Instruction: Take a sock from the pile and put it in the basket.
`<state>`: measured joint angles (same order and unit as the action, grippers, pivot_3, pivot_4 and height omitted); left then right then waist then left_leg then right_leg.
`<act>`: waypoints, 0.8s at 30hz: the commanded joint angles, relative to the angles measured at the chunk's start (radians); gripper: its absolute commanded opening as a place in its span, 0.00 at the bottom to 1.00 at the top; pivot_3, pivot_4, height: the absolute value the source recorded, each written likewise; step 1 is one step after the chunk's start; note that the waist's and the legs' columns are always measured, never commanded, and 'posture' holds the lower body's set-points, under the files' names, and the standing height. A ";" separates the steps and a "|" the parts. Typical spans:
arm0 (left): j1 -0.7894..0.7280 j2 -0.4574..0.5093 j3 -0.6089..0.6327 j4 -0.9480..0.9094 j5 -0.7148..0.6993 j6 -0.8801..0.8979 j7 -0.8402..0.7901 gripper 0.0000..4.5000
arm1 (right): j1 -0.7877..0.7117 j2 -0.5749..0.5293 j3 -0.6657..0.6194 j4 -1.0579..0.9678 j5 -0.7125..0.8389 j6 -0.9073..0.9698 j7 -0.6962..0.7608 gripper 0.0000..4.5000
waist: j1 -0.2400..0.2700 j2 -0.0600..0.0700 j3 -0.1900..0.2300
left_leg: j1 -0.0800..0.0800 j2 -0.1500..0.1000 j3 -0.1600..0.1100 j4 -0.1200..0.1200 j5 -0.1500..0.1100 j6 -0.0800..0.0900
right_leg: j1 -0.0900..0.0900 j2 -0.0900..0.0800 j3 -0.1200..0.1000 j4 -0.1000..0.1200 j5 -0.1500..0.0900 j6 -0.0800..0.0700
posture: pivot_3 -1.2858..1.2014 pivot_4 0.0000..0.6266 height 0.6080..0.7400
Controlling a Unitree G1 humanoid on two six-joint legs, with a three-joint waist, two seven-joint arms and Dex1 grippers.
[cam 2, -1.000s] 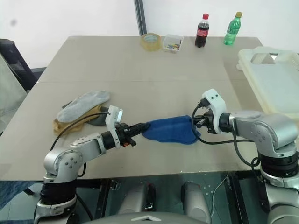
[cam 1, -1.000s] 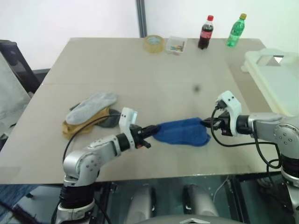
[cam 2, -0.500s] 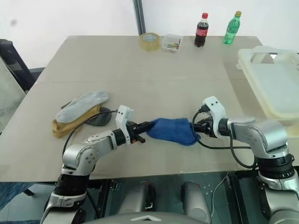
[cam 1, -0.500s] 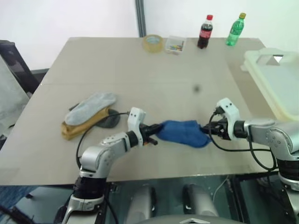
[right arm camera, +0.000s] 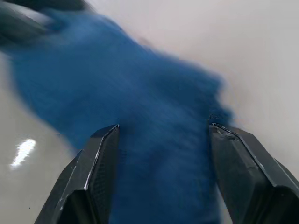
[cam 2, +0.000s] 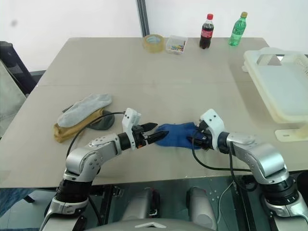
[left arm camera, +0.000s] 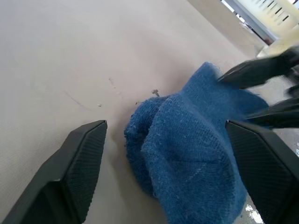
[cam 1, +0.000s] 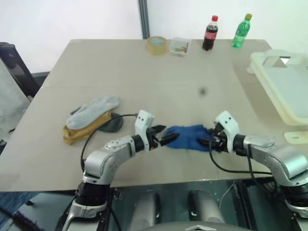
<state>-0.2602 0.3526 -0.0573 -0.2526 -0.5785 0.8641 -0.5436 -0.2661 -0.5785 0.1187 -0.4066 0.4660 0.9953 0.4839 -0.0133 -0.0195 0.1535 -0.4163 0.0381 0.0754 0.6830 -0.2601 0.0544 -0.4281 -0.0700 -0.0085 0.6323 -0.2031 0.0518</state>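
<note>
The blue sock (cam 1: 187, 136) lies bunched on the table near the front edge, between my two hands. My left gripper (cam 1: 169, 138) is open at the sock's left end, and in the left wrist view its fingers (left arm camera: 77, 163) stand wide on either side of the sock (left arm camera: 191, 154). My right gripper (cam 1: 204, 141) is open at the sock's right end, with the fabric (right arm camera: 140, 121) between its spread fingers (right arm camera: 93, 177). The pile (cam 1: 91, 119) of grey, mustard and dark socks sits to the left. The cream-white basket (cam 1: 284, 96) stands at the table's right edge.
At the back of the table stand a cola bottle (cam 1: 210, 33), a green bottle (cam 1: 242, 31), a tape roll (cam 1: 157, 44) and a small clear box (cam 1: 180, 46). A small white piece (cam 1: 294, 137) lies in front of the basket.
Both grippers, which held the sock stretched between them, have opened. The right hand has sunk toward the table, and the sock now rests there, bunched up shorter.
</note>
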 commanded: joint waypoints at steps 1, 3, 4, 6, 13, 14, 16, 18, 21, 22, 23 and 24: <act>0.003 0.007 0.005 0.011 0.019 0.013 0.023 0.98 | 0.021 0.008 0.007 0.044 -0.061 -0.021 -0.045 0.69 | 0.001 0.000 0.000 | 0.000 0.000 0.000 0.000 0.000 0.000 | 0.000 0.000 0.000 0.000 0.000 0.000 | 0.52 0.24 1.00; 0.001 0.006 0.014 0.021 0.011 0.035 0.032 0.98 | 0.032 0.011 0.008 0.049 -0.067 -0.015 -0.046 0.69 | 0.002 -0.001 -0.001 | 0.000 0.000 0.000 0.000 0.000 0.000 | 0.000 0.000 0.000 0.000 0.000 0.000 | 0.52 0.24 1.00; 0.000 0.007 0.017 0.026 0.004 0.052 0.032 0.98 | 0.036 0.012 0.008 0.046 -0.067 -0.011 -0.046 0.69 | 0.002 -0.001 -0.001 | 0.001 0.000 0.000 0.000 0.000 0.000 | 0.001 0.000 0.000 0.000 0.000 0.000 | 0.52 0.24 1.00; -0.007 0.017 0.014 0.041 -0.005 0.095 0.029 0.98 | 0.038 0.021 0.009 0.035 -0.068 -0.009 -0.051 0.69 | 0.002 -0.001 -0.002 | 0.002 0.000 -0.001 0.000 0.000 0.000 | 0.002 0.000 0.000 0.000 0.000 0.000 | 0.52 0.24 1.00; -0.081 0.055 -0.100 0.158 0.093 0.160 0.053 0.98 | 0.035 0.059 0.046 0.005 -0.092 -0.010 -0.067 0.69 | 0.002 0.002 -0.008 | 0.010 0.001 -0.001 0.000 0.000 0.000 | 0.009 0.000 -0.001 -0.002 -0.002 0.003 | 0.52 0.24 1.00; -0.089 0.051 -0.105 0.160 0.085 0.173 0.044 0.98 | 0.035 0.063 0.048 0.003 -0.094 -0.009 -0.068 0.69 | 0.002 0.002 -0.008 | 0.014 0.001 -0.001 -0.001 0.000 0.000 | 0.013 0.000 -0.001 -0.002 -0.003 0.004 | 0.52 0.24 1.00; -0.103 0.030 -0.097 0.158 0.032 0.244 0.023 0.98 | 0.035 0.065 0.052 -0.002 -0.102 -0.010 -0.067 0.69 | 0.001 0.003 -0.009 | 0.017 0.002 -0.002 -0.001 -0.002 -0.003 | 0.017 -0.001 -0.002 -0.004 -0.003 0.004 | 0.52 0.24 1.00; -0.108 0.009 -0.076 0.155 -0.018 0.303 0.007 0.98 | 0.036 0.068 0.054 -0.005 -0.110 -0.012 -0.067 0.69 | 0.001 0.004 -0.011 | 0.017 0.003 -0.002 -0.001 -0.003 -0.004 | 0.017 -0.002 -0.002 -0.004 -0.003 0.004 | 0.52 0.24 1.00; -0.132 -0.091 0.057 0.165 -0.183 0.442 -0.018 0.98 | 0.038 0.073 0.053 -0.009 -0.117 -0.011 -0.069 0.69 | 0.001 0.005 -0.011 | 0.017 0.002 -0.002 -0.004 -0.002 -0.003 | 0.016 -0.002 -0.002 -0.006 -0.003 0.004 | 0.52 0.24 1.00; -0.140 -0.116 0.092 0.169 -0.217 0.474 -0.018 0.98 | 0.038 0.074 0.053 -0.010 -0.119 -0.011 -0.068 0.69 | 0.001 0.004 -0.011 | 0.016 0.002 -0.002 -0.005 0.000 0.000 | 0.016 -0.002 -0.002 -0.006 -0.003 0.004 | 0.52 0.24 1.00; -0.148 -0.143 0.138 0.182 -0.266 0.512 -0.026 0.98 | 0.041 0.074 0.053 -0.011 -0.122 -0.014 -0.069 0.69 | 0.002 0.004 -0.011 | 0.015 0.002 -0.002 -0.006 0.000 0.000 | 0.015 -0.002 -0.002 -0.007 -0.002 0.004 | 0.52 0.24 1.00; -0.150 -0.161 0.175 0.191 -0.322 0.557 -0.048 0.98 | 0.043 0.074 0.055 -0.011 -0.127 -0.017 -0.069 0.69 | 0.002 0.003 -0.011 | 0.014 0.001 -0.002 -0.006 0.000 0.000 | 0.015 -0.002 -0.002 -0.007 -0.002 0.002 | 0.52 0.24 1.00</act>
<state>-0.4214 0.2237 0.0813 -0.0880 -0.7860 1.3080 -0.5552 -0.2392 -0.5087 0.1529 -0.4144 0.3512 0.9750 0.4178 -0.0114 -0.0161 0.1430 -0.4029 0.0390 0.0736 0.6766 -0.2605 0.0542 -0.4136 -0.0718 -0.0106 0.6253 -0.2038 0.0526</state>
